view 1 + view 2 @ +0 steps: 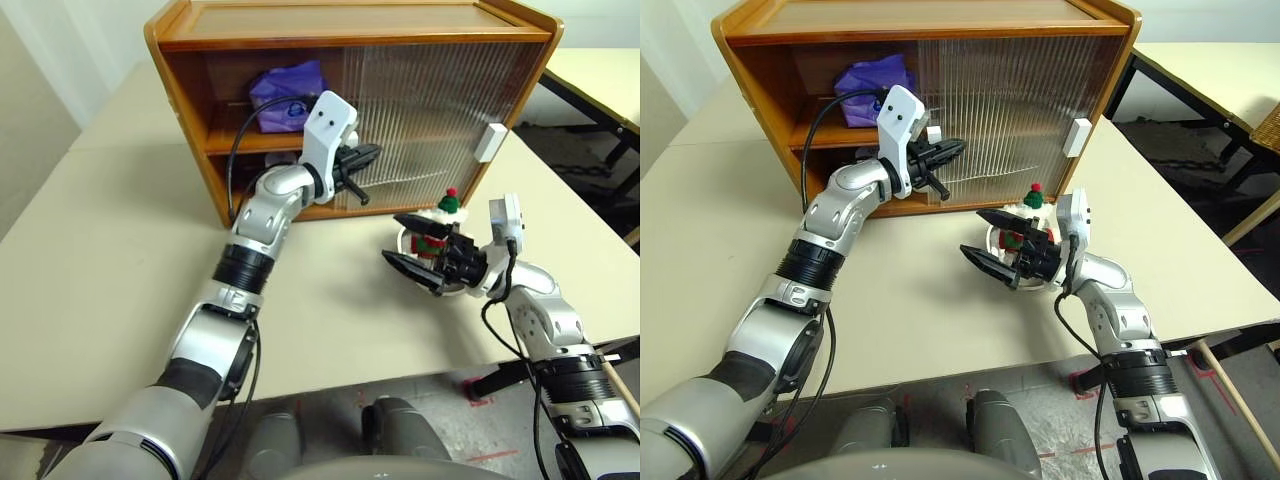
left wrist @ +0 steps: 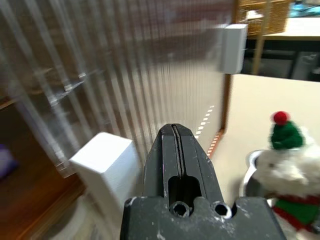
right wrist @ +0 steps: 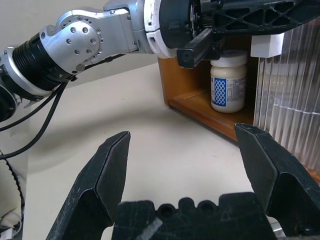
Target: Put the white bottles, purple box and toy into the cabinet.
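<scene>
Orange-brown wood frames the cabinet [image 1: 352, 38] at the back of your pale table [image 1: 110, 290]. Its left half stands open; ribbed translucent sliding doors [image 1: 425, 110] cover the right half.

Purple box [image 1: 287, 95]: on the upper shelf, in the open left bay, toward the back.

White bottle [image 3: 229, 80]: in the right wrist view, one squat jar with a patterned label stands on the lower floor of the cabinet, just beside the edge of a ribbed door. You cannot place a second bottle from these pictures.

Toy [image 1: 440, 225]: the bear with the red-and-green hat sits in a shallow steel dish [image 2: 250, 172] on the table, in front of the cabinet's right half, outside it.

Left gripper [image 1: 362, 168]: clenched, fingers pressed together with nothing between them, pointing roughly level at the lower part of the ribbed door. A white handle [image 2: 107, 167] on the door's edge lies just beside the fingers in the left wrist view; whether they touch it you cannot tell. Another white handle [image 1: 491, 141] sits near the cabinet's right end.

Right gripper [image 1: 412, 243]: released, jaws spread wide, nothing held. It hangs just in front of the dish, with its fingers to either side of the toy's front as seen from the head.

Between the toy and the shelves stand the shut doors and your own left forearm.
</scene>
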